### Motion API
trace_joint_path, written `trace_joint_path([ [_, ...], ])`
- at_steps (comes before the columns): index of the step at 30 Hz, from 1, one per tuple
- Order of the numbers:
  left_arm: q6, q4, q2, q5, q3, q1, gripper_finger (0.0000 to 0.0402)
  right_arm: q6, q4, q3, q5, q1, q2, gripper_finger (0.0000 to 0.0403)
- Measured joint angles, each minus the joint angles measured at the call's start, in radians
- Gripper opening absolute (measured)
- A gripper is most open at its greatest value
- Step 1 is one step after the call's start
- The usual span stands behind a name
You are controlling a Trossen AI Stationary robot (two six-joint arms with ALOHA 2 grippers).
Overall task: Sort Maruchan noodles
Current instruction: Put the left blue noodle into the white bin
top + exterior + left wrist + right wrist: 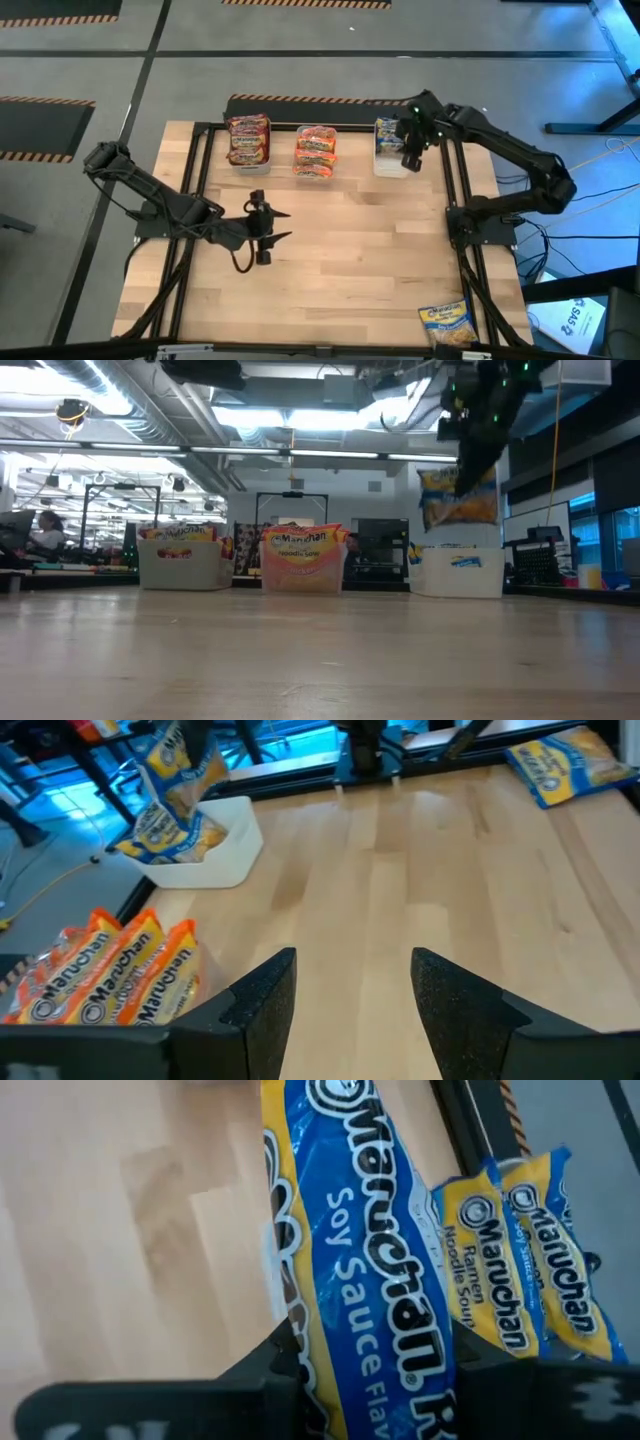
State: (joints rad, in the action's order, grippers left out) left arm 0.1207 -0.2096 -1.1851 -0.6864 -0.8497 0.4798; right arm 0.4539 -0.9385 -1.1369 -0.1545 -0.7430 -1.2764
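- Two grippers: right gripper [409,158] clamps a blue packet [370,1270], hanging it above the blue bin [385,160]; left gripper [284,226] gapes empty at mid-table
- Red bin [249,140], orange bin [315,152] filled; one blue stray [447,323] near the front edge

glossy crinkly plastic noodle packets [370,1270]; pale smooth wood table [360,260]; white plastic bin [215,855].

Wooden table [350,250], three bins (two white [385,165], one clear), seated person [45,532]
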Motion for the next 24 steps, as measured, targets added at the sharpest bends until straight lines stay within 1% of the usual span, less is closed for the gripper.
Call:
trace_joint_path([
  [5,0.0,0.0,0.0,0.0,0.0,-0.007,0.0195,0.09,0.118,0.063,-0.077,-0.096,-0.037,0.0088],
  [10,0.005,0.0,0.0,0.0,0.0,-0.007,0.0196,0.141,0.167,0.087,-0.147,-0.124,-0.103,0.0088],
  [17,0.009,0.0,0.0,0.0,0.0,-0.007,0.0196,0.171,0.164,0.087,-0.144,-0.124,-0.208,0.0088],
  [21,0.026,0.0,0.0,0.0,0.0,-0.007,0.0196,0.152,0.157,0.087,-0.147,-0.123,-0.204,0.0088],
  [24,0.026,0.0,0.0,0.0,0.0,-0.007,0.0196,0.153,0.157,0.083,-0.15,-0.122,-0.16,0.0088],
])
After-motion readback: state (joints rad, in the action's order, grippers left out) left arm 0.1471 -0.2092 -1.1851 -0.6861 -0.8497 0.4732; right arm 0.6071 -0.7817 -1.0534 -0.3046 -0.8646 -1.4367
